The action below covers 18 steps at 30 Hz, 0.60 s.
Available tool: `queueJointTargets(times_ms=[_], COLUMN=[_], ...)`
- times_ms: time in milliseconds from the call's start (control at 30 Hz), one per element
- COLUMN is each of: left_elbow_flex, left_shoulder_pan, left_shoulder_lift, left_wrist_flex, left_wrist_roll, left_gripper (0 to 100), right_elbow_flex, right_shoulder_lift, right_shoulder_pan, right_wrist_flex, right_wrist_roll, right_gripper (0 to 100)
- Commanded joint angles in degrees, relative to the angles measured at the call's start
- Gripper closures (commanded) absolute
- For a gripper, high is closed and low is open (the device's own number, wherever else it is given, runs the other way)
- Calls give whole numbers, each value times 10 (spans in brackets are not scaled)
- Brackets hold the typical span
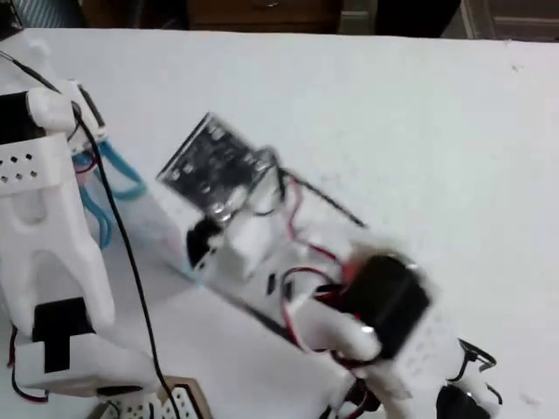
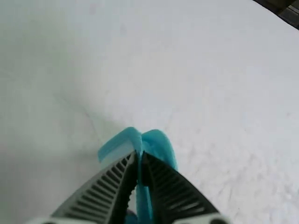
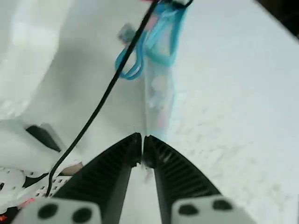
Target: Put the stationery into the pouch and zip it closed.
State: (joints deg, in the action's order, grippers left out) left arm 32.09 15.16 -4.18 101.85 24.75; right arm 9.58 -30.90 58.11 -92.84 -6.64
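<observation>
Left claw (image 2: 138,158) clenched on the blue loop (image 2: 159,144), right claw (image 3: 141,143) seemingly pinching the pouch (image 3: 159,93) at its other end on the desk (image 3: 233,93); zipping well means holding it taut, pulling straight.

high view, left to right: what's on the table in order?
left arm → blue loops → pouch → right arm

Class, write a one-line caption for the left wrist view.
Left end effector shut on a blue strap over the white table.
</observation>
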Motion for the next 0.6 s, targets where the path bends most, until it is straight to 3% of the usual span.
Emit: queueJointTargets(times_ms=[0, 133, 267, 367, 567], left_elbow_flex=[-5, -5, -5, -5, -5], left_shoulder_pan=[-2, -2, 1, 2, -1], left_shoulder_lift=[-25, -22, -22, -22, -22], left_wrist_flex=[6, 6, 7, 7, 7], left_wrist_roll=[3, 2, 2, 2, 4], left_gripper=[977, 977, 977, 977, 977], right_elbow_flex=[-211, -453, -629, -685, -673], right_shoulder_lift=[-65, -150, -192, -178, -33], right_shoulder_pan=[59, 103, 106, 106, 104], right_wrist_flex=[117, 365, 617, 738, 886], right_wrist_roll=[8, 24, 114, 135, 115], right_gripper=[976, 977, 978, 977, 973])
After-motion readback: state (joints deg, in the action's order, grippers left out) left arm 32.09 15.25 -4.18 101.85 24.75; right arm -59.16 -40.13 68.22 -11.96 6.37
